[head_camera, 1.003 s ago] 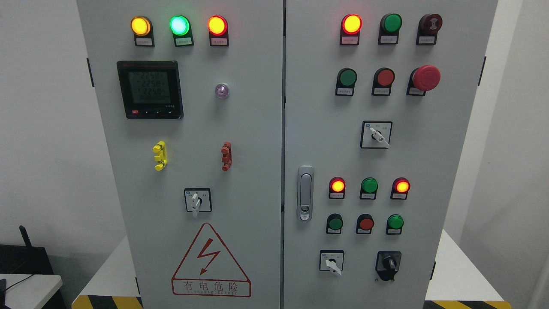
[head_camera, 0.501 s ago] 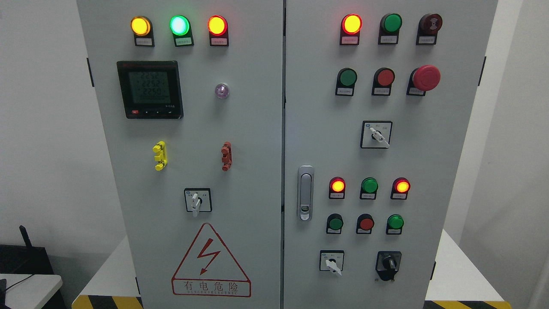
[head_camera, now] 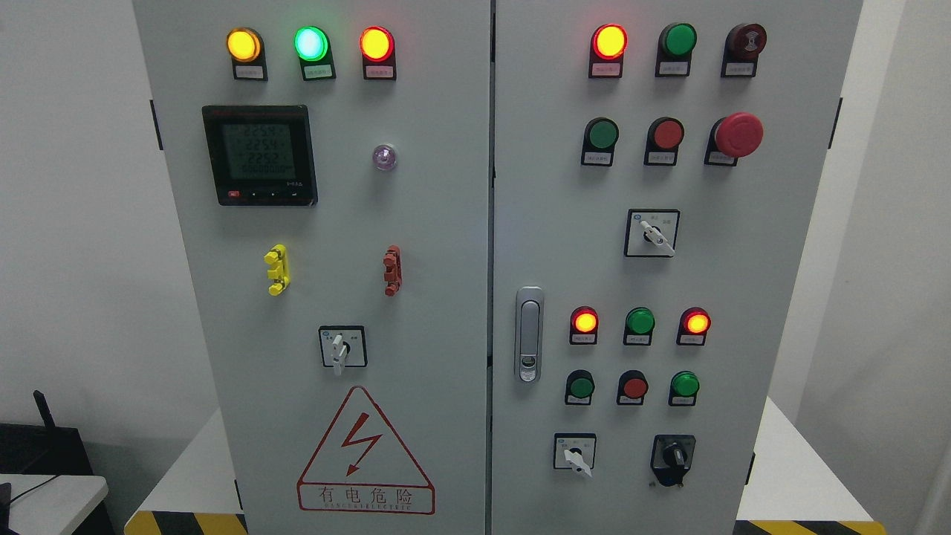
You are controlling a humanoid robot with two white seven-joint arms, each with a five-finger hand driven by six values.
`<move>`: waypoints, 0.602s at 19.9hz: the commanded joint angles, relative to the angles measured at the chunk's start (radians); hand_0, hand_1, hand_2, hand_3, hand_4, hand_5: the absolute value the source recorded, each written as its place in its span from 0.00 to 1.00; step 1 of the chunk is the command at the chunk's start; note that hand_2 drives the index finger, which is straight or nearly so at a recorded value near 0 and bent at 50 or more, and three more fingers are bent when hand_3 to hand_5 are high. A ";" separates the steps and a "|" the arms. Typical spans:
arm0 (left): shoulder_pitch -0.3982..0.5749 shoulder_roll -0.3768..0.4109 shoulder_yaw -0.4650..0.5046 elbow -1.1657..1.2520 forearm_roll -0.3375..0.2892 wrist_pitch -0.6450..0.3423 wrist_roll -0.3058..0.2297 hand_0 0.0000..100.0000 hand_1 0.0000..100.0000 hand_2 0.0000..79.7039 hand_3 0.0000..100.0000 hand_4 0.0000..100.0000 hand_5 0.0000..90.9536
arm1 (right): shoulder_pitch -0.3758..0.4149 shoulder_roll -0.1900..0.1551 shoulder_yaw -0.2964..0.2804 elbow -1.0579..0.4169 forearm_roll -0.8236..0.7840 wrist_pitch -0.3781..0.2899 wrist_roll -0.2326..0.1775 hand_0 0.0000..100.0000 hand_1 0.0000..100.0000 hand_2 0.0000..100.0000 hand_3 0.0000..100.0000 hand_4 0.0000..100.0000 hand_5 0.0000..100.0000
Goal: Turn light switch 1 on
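Observation:
A grey electrical cabinet with two doors fills the head view. The right door carries lit red lamps, unlit green lamps, green and red push buttons, a red mushroom stop button and rotary selector switches. The left door has yellow, green and red lit lamps, a digital meter and a rotary switch. I cannot tell which control is light switch 1. Neither of my hands is in view.
A door latch handle sits at the left edge of the right door. A high-voltage warning triangle is low on the left door. The cabinet stands on a white base with yellow-black striped edging. A dark device sits at the lower left.
Only the digits on the meter have changed; nothing else has moved.

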 commanded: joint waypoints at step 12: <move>0.000 -0.005 0.193 -0.871 0.040 -0.117 -0.131 0.36 0.21 0.36 0.53 0.61 0.30 | 0.000 0.001 0.023 0.000 0.005 0.000 0.000 0.12 0.39 0.00 0.00 0.00 0.00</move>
